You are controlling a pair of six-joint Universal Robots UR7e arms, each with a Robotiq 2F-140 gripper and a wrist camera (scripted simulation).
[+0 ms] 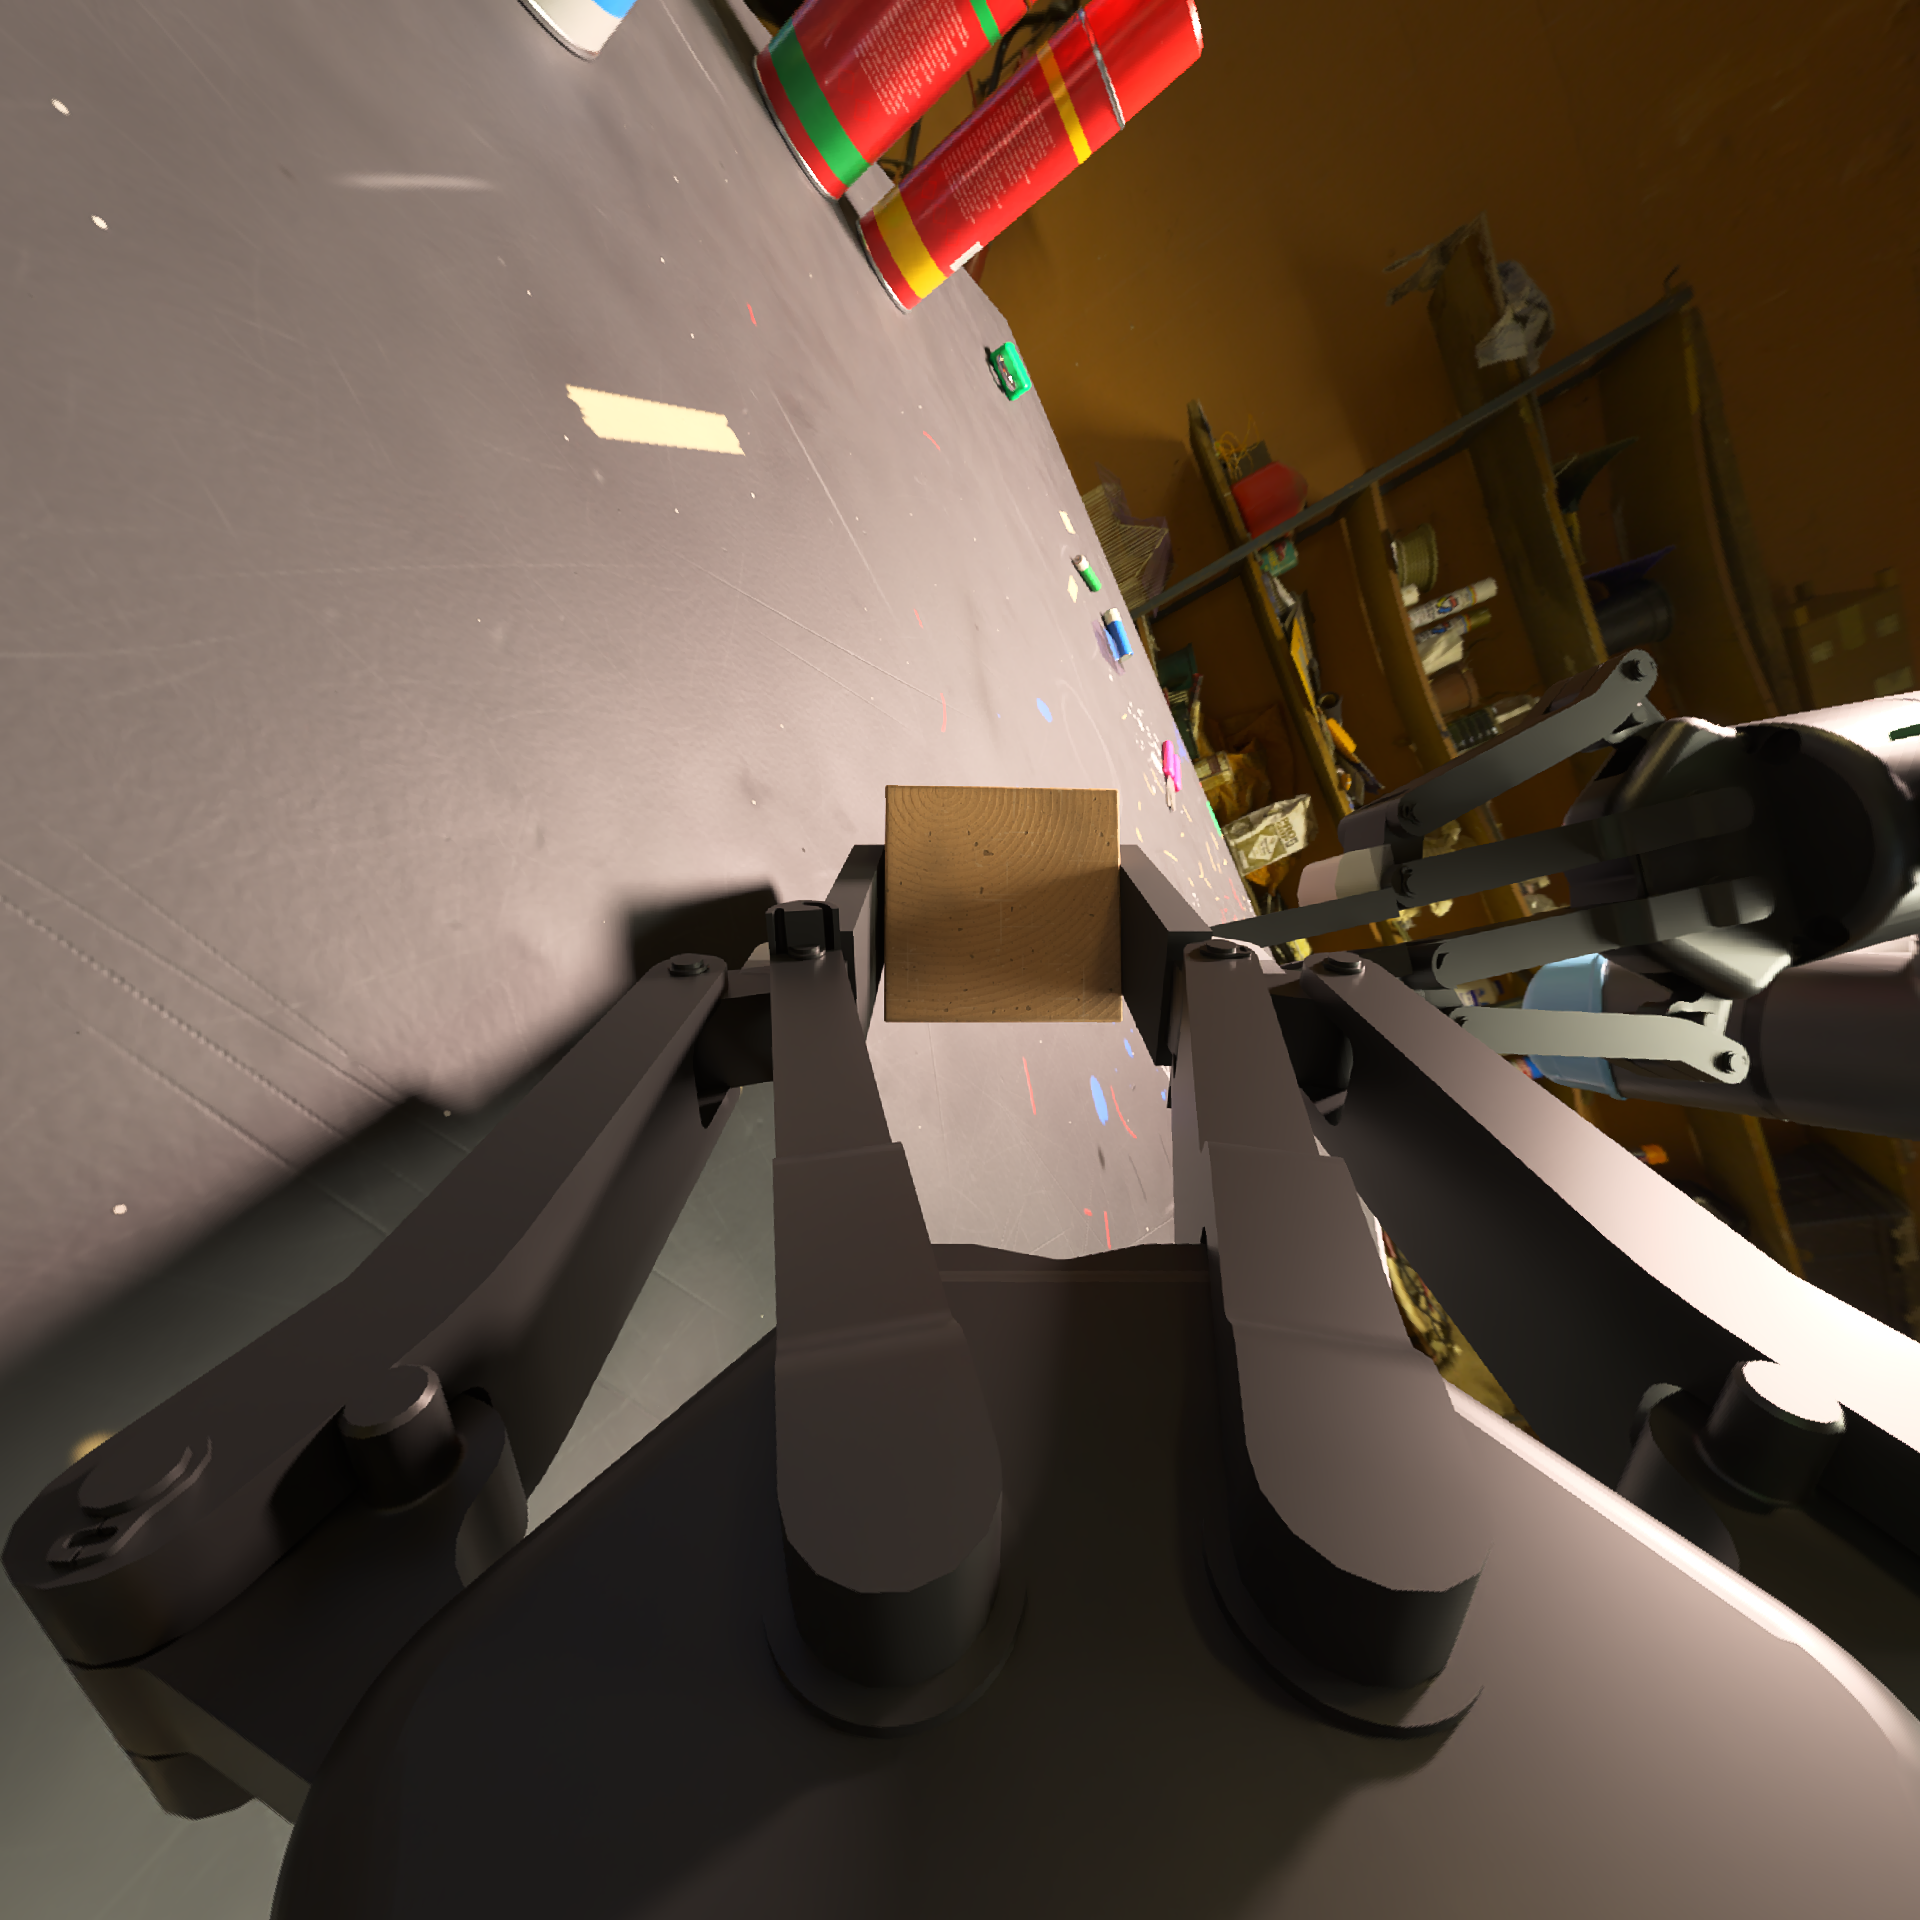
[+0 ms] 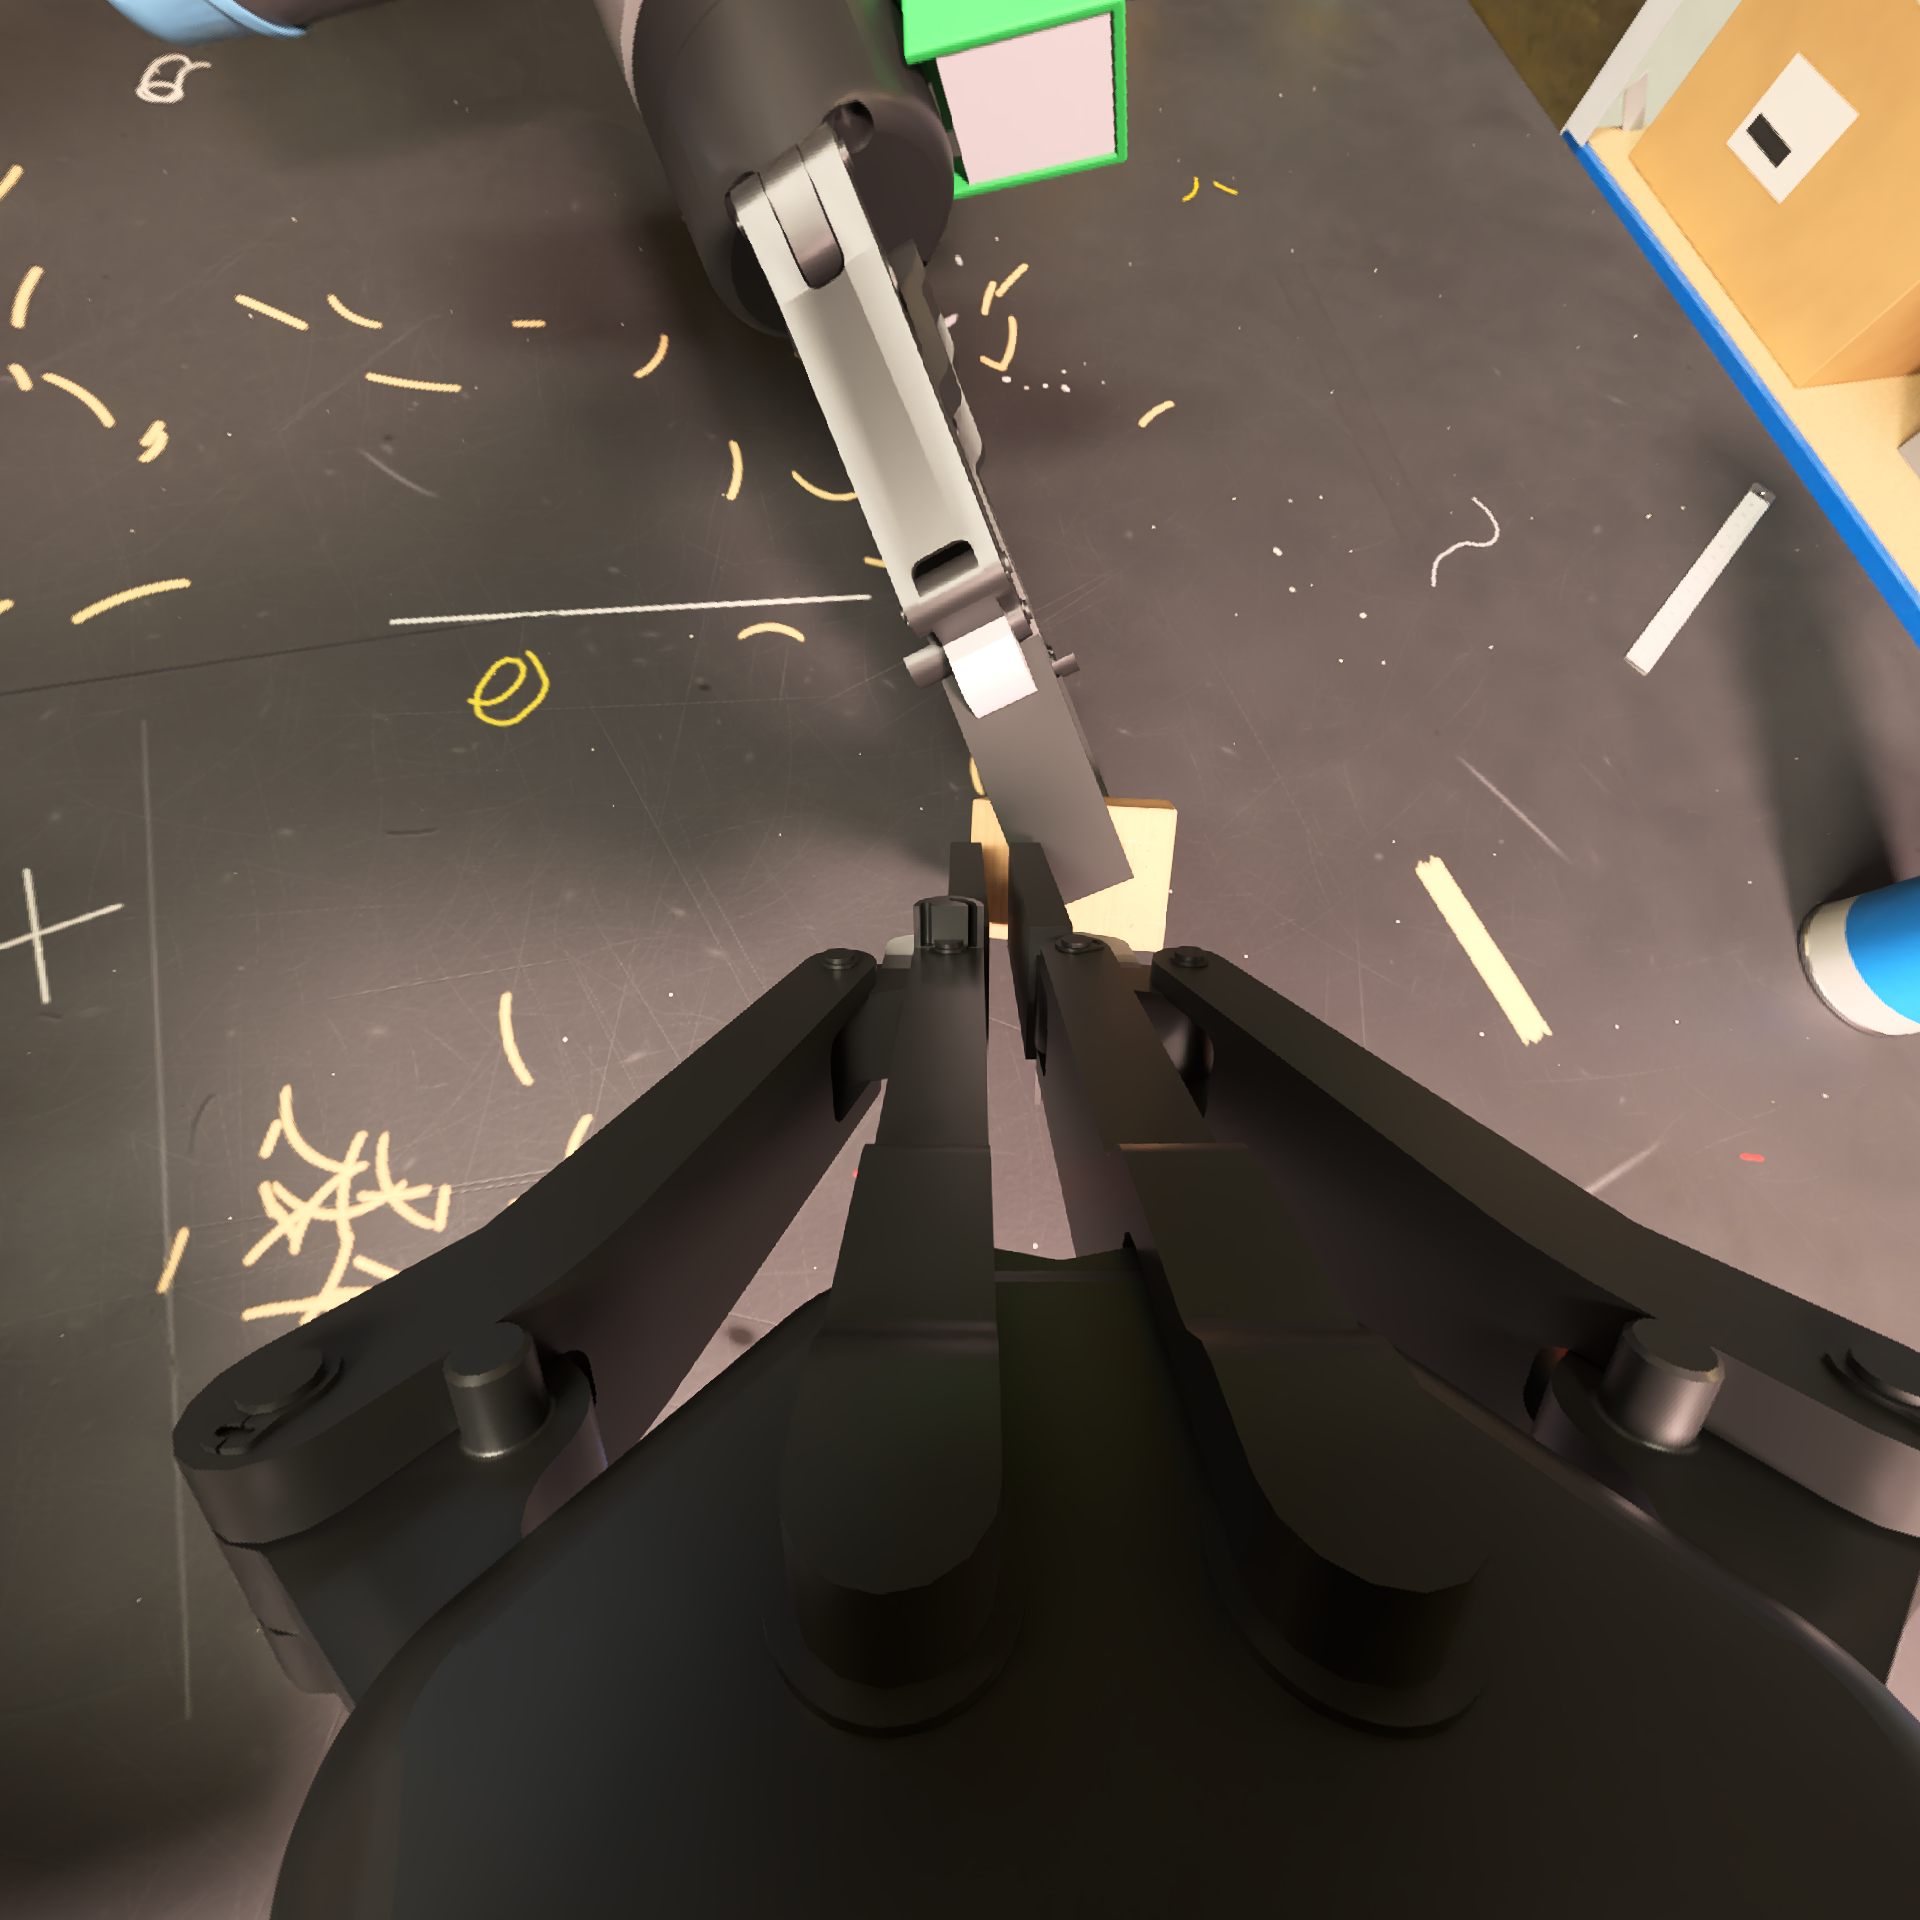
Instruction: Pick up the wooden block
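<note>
Gripping the wooden block (image 1: 1003, 904) from both sides, the left gripper (image 1: 1003, 914) holds it at the centre of its own view, pads flat on two opposite faces, with the grey table (image 1: 364, 623) behind. The block's facing side looks square, so no long axis shows. Only this view shows two red cans (image 1: 966, 114) at the top. The right wrist view shows the right gripper (image 2: 995, 883) nearly closed on nothing, the block (image 2: 1143, 873) partly hidden behind the left gripper's finger (image 2: 1049, 790), plus a green box (image 2: 1023, 94) at the top.
</note>
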